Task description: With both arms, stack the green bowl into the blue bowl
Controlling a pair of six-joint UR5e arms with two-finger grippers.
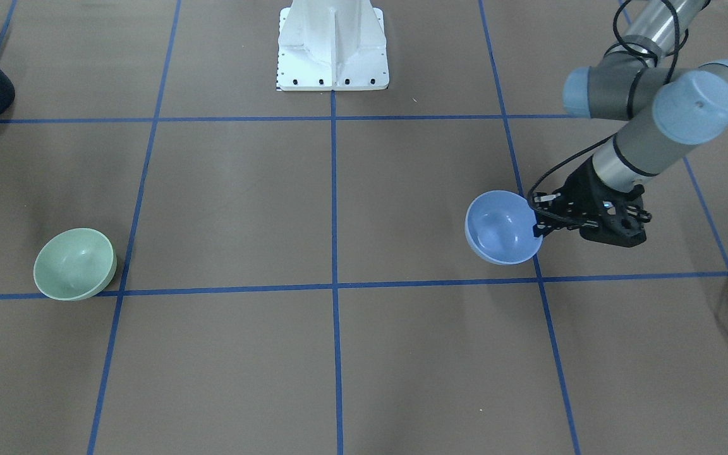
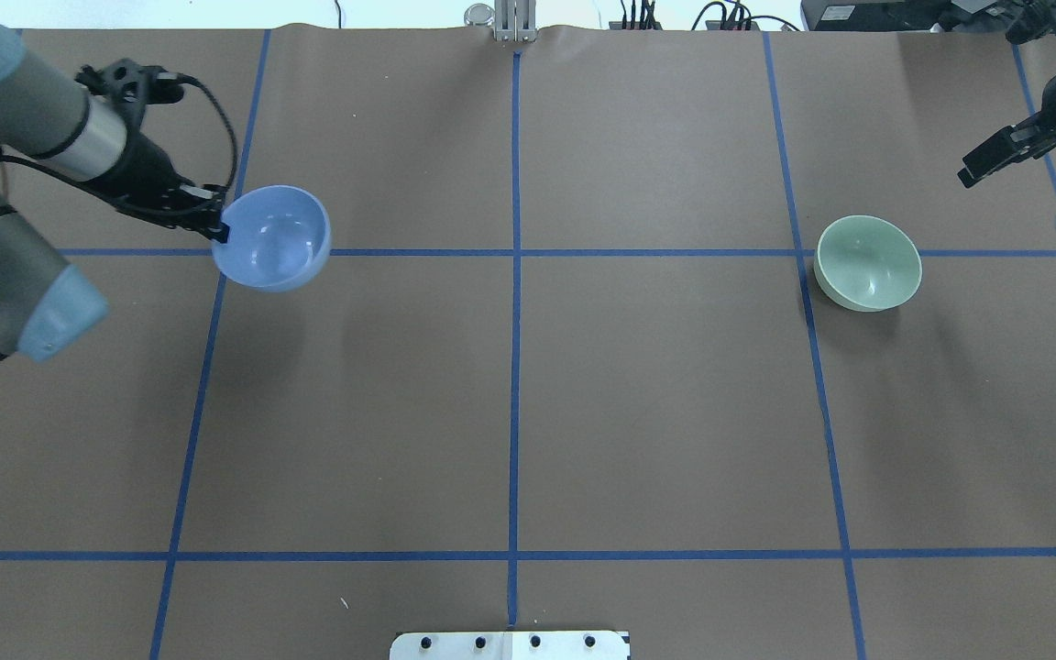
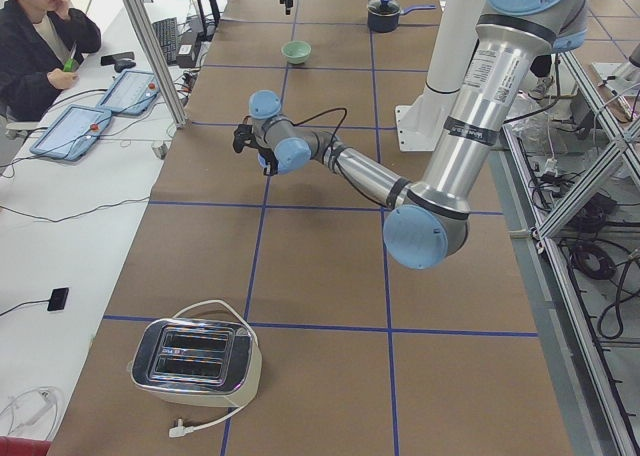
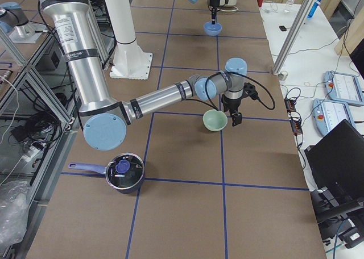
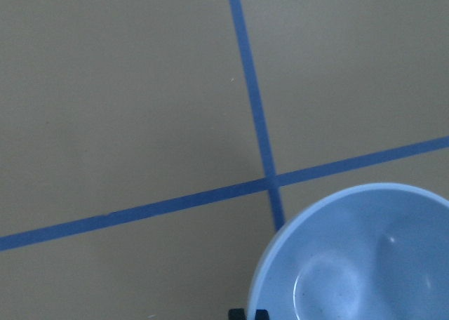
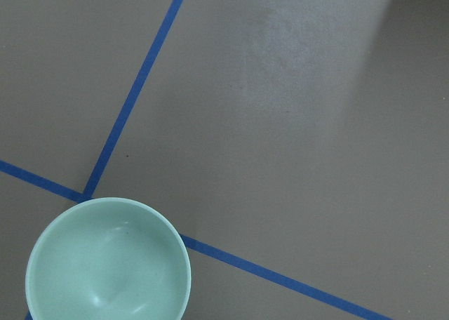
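The blue bowl hangs a little above the table, tilted, held by its rim; it also shows in the overhead view and the left wrist view. My left gripper is shut on that rim at the bowl's outer side. The green bowl stands upright on the table beside a blue tape crossing, also seen from overhead and in the right wrist view. My right gripper hovers above and beyond the green bowl, apart from it, open and empty.
The white pedestal base stands at the robot's side of the table. A toaster with a white cable sits at the left end. A dark pot sits at the right end. A person sits beside the table.
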